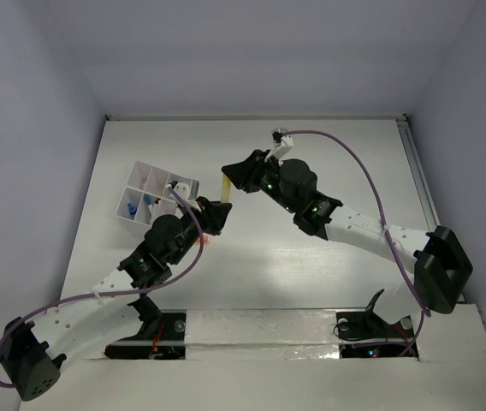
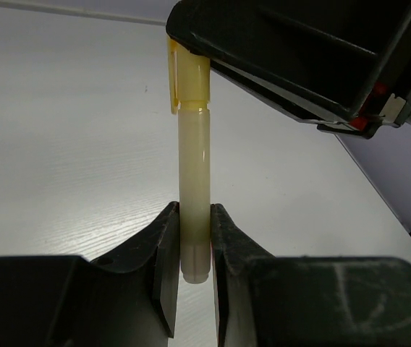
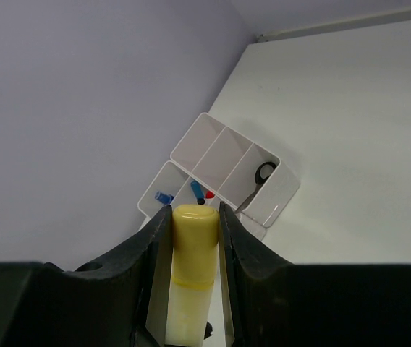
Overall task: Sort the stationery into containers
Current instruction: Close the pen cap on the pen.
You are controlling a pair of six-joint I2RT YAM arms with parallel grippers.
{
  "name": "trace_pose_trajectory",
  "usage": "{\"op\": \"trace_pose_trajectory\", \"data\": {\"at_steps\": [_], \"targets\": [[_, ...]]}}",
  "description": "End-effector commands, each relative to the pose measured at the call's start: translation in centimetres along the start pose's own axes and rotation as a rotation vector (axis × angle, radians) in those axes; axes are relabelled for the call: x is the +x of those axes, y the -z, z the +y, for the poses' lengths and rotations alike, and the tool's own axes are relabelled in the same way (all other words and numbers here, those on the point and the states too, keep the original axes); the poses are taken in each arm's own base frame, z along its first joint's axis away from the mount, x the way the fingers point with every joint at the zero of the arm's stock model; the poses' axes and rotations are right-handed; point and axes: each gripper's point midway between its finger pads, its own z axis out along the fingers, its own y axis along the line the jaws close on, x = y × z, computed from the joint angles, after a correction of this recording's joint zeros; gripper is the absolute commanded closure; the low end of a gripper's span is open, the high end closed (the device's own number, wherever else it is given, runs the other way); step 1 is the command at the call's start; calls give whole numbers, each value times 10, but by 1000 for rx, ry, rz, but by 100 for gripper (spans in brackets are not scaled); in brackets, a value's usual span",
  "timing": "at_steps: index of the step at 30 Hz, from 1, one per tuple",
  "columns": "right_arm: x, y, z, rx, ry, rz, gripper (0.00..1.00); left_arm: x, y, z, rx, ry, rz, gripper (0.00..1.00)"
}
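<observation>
A cream tube [image 2: 193, 159] with a yellow cap [image 3: 195, 238] hangs above the table, held at both ends. My left gripper [image 2: 195, 238] is shut on its plain lower end. My right gripper [image 3: 195, 217] is shut on the capped end. From above, the tube [image 1: 223, 187] shows between the left gripper [image 1: 216, 208] and the right gripper [image 1: 231, 176]. The white divided container [image 3: 285, 194] stands beyond, at the table's left [image 1: 138, 174]. It holds black-handled scissors [image 3: 260, 179], blue-capped pens [image 3: 197, 191] and a red bit [image 3: 210, 194].
A small orange item [image 1: 204, 241] lies on the table beside my left arm. The white tabletop [image 1: 328, 154] is bounded by grey walls at the back and on both sides. Purple cables loop over both arms.
</observation>
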Motion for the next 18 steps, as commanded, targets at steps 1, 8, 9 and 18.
{"op": "trace_pose_trajectory", "data": {"at_steps": [1, 8, 9, 18], "targets": [[-6, 3, 24, -67, -11, -27, 91, -41, -2, -15, 34, 9, -128, 100], [-4, 9, 28, -91, -24, -10, 91, -45, -2, -15, 28, 3, -137, 100], [-2, 10, 28, -94, -32, -1, 91, -46, -2, -16, 29, 5, -143, 100], [39, 25, 12, -92, -74, 93, 100, -70, -4, -27, 52, 14, -199, 100]]}}
